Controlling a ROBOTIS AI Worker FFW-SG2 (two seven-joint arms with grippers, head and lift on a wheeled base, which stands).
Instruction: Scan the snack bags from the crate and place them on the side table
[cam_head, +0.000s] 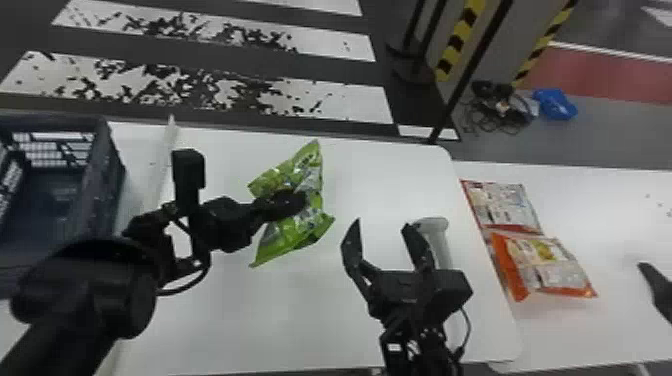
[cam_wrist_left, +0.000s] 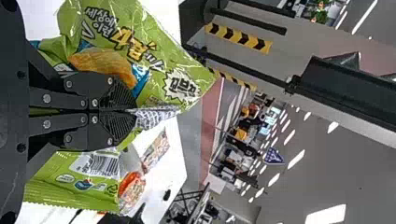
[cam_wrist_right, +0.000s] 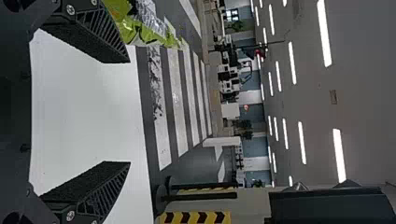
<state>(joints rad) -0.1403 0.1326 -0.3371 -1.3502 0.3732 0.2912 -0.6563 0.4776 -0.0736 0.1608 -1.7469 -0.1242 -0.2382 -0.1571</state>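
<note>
Over the middle of the white table, my left gripper (cam_head: 300, 201) is shut on a green snack bag (cam_head: 295, 225). In the left wrist view the left gripper (cam_wrist_left: 133, 110) pinches the crumpled green bag (cam_wrist_left: 173, 77), whose barcode faces the camera below the fingers. To the right of the bag, my right gripper (cam_head: 382, 225) stands open with nothing between its fingers; in the right wrist view the right gripper (cam_wrist_right: 130, 112) is spread wide. On the side table (cam_head: 615, 210) at the right lie two snack bags (cam_head: 545, 265). The dark crate (cam_head: 107, 165) is at the far left.
A white scanner-like device (cam_head: 435, 232) stands just behind the right gripper's wrist. A raised clear strip (cam_head: 162, 160) runs beside the crate. The white table's right edge borders the side table, where a black pointed object (cam_head: 655, 287) shows at the far right.
</note>
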